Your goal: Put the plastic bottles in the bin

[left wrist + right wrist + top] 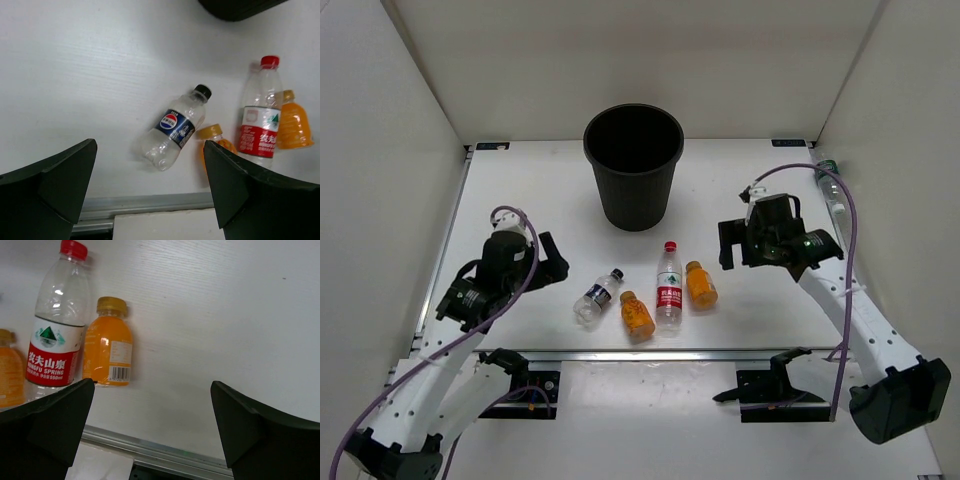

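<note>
**A:** Where are the plastic bottles sitting?

**B:** Four are lying in a row on the worktop, just in front of the bin. From the left they are the dark-capped bottle, a stubby orange bottle, the red-capped bottle and a second orange bottle. The green-labelled bottle is lying well apart at the far right edge, beyond the right arm. None is showing in the bin, though its inside is reading too dark to be sure.

**A:** And what are the tools doing?

**B:** Both are hanging spread wide and carrying nothing. The left tool is looking down on the dark-capped bottle. The right tool is facing the second orange bottle, with the red-capped one just beside it.

**A:** How are you expecting them to handle?

**B:** The clear ones are looking empty, so I'm guessing they are light, thin-walled and quick to dent or roll. The orange pair are looking full, so probably heavier and stiffer. All are looking smooth, so slipping is the worry.

**A:** Where would you be gripping?

**B:** I'd be closing across the middle of the body, at the label, with the fingers crossing the long axis. I'd be avoiding the neck and cap.
</note>
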You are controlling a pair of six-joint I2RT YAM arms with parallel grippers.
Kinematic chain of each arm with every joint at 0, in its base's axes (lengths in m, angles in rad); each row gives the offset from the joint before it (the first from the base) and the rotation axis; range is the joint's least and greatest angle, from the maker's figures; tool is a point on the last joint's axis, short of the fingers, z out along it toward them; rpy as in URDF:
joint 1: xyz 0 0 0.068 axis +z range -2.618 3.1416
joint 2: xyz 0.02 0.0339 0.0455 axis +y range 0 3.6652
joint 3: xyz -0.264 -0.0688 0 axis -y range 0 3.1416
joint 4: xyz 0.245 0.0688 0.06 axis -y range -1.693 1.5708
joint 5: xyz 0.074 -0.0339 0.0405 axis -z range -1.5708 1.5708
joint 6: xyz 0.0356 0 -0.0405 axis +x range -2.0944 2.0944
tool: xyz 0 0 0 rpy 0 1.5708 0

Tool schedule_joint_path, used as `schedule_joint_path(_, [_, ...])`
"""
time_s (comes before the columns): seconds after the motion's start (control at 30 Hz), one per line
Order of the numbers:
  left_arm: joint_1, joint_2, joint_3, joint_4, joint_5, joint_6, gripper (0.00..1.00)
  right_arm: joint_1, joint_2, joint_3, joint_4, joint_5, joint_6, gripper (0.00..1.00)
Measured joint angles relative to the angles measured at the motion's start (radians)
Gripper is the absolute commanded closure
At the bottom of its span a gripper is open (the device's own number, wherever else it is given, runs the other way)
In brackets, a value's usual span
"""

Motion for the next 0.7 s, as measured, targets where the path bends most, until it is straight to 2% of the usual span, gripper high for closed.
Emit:
schedule_joint_path(0.17, [-0.007, 0.028, -0.071, -0.019, 0.004, -0.001, 0.02, 0.074, -0.049, -0.050, 0.026, -0.012, 0.004, 0.01])
schedule_joint_path(0.33, [-0.035, 0.150, -0.145, 0.003, 0.006, 0.044, 0.01, 0.142, -0.051, -0.108, 0.059, -0.042, 0.017, 0.01])
schedule_joint_path(0.53, [-0.037, 0.330, -0.147, 0.082, 0.084, 0.187, 0.01, 0.115, -0.042, -0.172, 0.106, -0.107, 0.050, 0.01])
schedule_joint_path(0.7, [-0.078, 0.391, -0.146, 0.193, 0.172, 0.258, 0.01, 0.075, -0.043, -0.209, 0.153, -0.141, 0.072, 0.00])
